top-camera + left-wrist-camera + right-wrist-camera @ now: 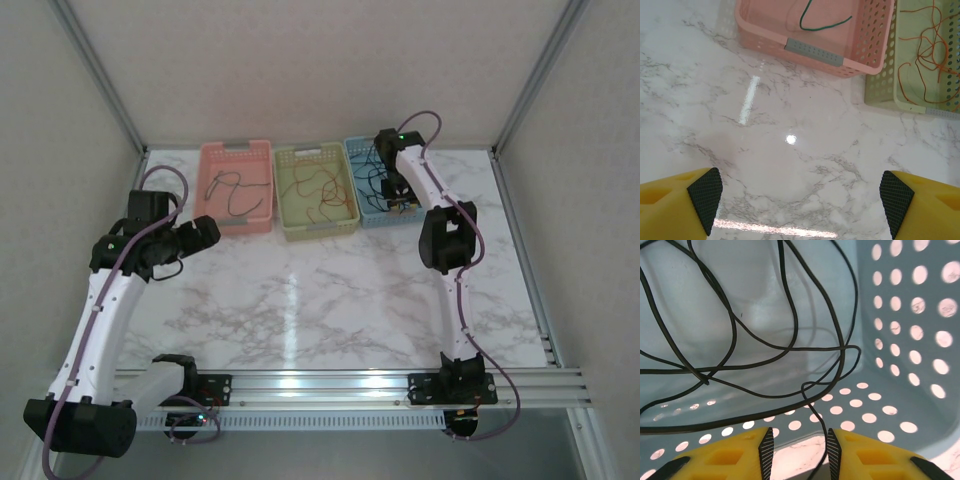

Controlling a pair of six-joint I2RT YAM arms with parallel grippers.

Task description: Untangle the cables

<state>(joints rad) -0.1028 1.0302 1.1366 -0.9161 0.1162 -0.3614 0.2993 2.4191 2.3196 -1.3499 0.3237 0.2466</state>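
Observation:
Three baskets hold the cables. A green cable point(825, 26) lies in the pink basket point(765, 40), and an orange cable point(930, 50) curls in the green basket point(880, 85). Black cables point(785, 407) loop across the floor of the blue basket point(910, 365). My right gripper point(797, 452) is down inside the blue basket point(358, 145) with its jaws apart. One thin black strand point(820, 419) hangs between them, close to the right pad point(832, 450). My left gripper point(800, 200) stands wide open over bare marble, in front of the pink basket, holding nothing.
The baskets stand side by side at the table's back edge: pink point(236, 148), green point(312, 152), then blue. White marble table point(320, 300) stretches in front of them. Metal frame posts and an aluminium rail point(330, 385) border the workspace.

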